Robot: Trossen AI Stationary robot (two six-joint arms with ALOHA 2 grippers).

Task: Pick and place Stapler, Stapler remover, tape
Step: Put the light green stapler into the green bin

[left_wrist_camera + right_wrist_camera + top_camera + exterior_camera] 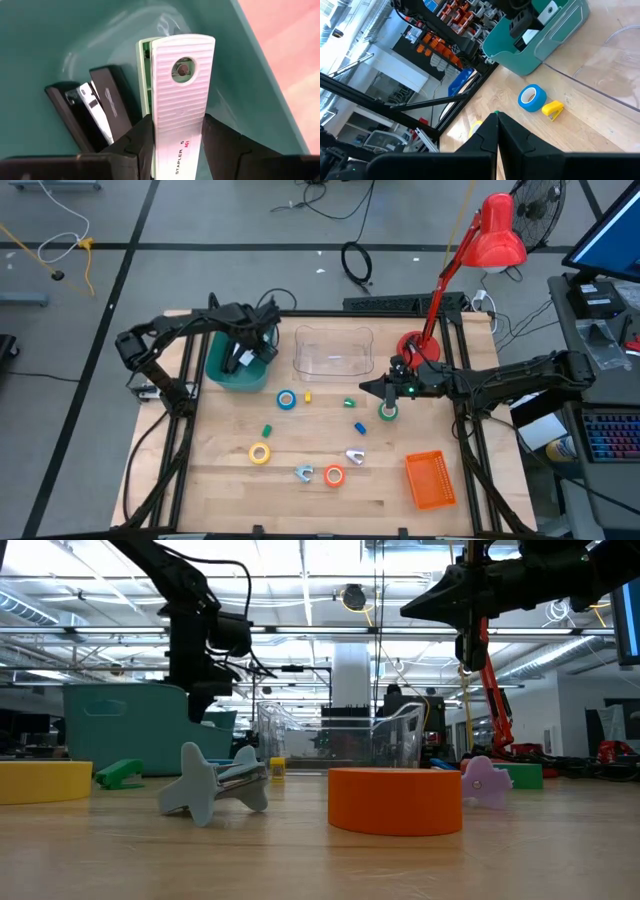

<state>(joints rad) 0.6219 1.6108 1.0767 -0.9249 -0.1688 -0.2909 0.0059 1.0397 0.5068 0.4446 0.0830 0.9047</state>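
My left gripper [243,358] reaches down into the teal bin [222,372] at the table's far left, shut on a pale green-and-white stapler [180,85]. Black staplers [100,107] lie beside it in the bin. My right gripper [366,388] hangs shut and empty, high above the table [468,658], near the green tape roll [388,412]. Flat on the table lie the blue roll [287,399], yellow roll [260,452] and orange roll [334,476]. Two staple removers [304,472] [355,456] and several small coloured staplers, such as a blue one [359,428], also lie there. My left gripper pinches the pale stapler between its two fingers [142,142], one on each long side, near its lettered end [181,150]. The fingers come from above, pointing down into the bin, along the stapler's length. Its other end [182,50] points toward the bin's bottom; whether it rests there, I cannot tell.
A clear plastic bin [333,350] stands at the far middle, next to the teal one. An orange basket [430,480] sits at the near right. A red desk lamp [495,235] stands at the far right on its base [415,345], its arm slanting up behind the right arm.
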